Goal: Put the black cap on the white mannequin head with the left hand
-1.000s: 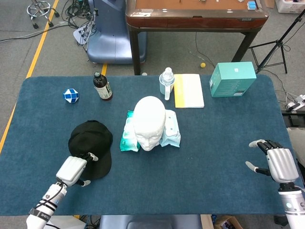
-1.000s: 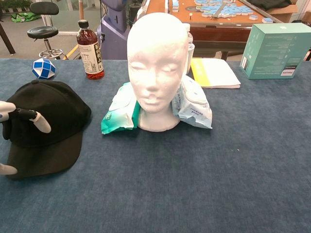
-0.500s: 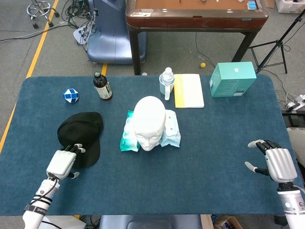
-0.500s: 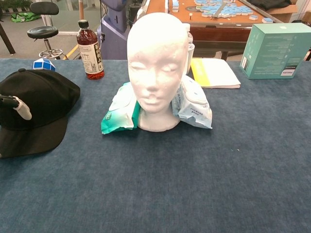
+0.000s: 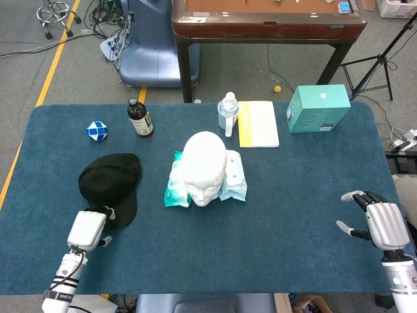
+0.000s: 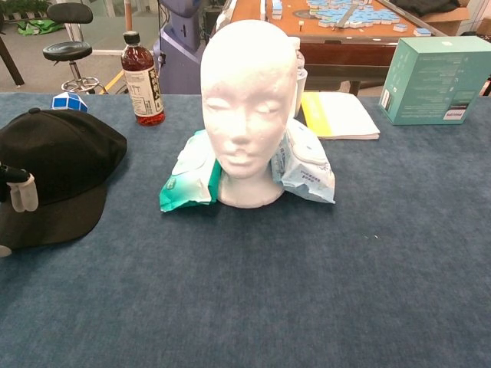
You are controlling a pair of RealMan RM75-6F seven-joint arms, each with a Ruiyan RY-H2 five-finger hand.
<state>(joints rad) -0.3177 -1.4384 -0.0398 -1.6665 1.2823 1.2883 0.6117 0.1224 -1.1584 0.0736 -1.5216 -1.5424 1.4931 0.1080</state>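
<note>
The black cap lies flat on the blue table at the left, brim toward me; the chest view shows the cap at its left edge. My left hand is at the brim's near edge, fingers curled down over the brim and the thumb just below its rim, not yet gripping it. The white mannequin head stands upright mid-table, right of the cap, and the chest view shows the mannequin head facing me. My right hand hovers empty at the front right corner, fingers apart.
Wet-wipe packs flank the mannequin's base. A dark bottle, a blue-white puzzle ball, a clear bottle, a yellow notebook and a teal box line the far edge of the table.
The cap slid left with my left hand, then stayed put. The hand has since drawn slightly toward me, its fingers curling further down over the brim. The right hand barely moved.
</note>
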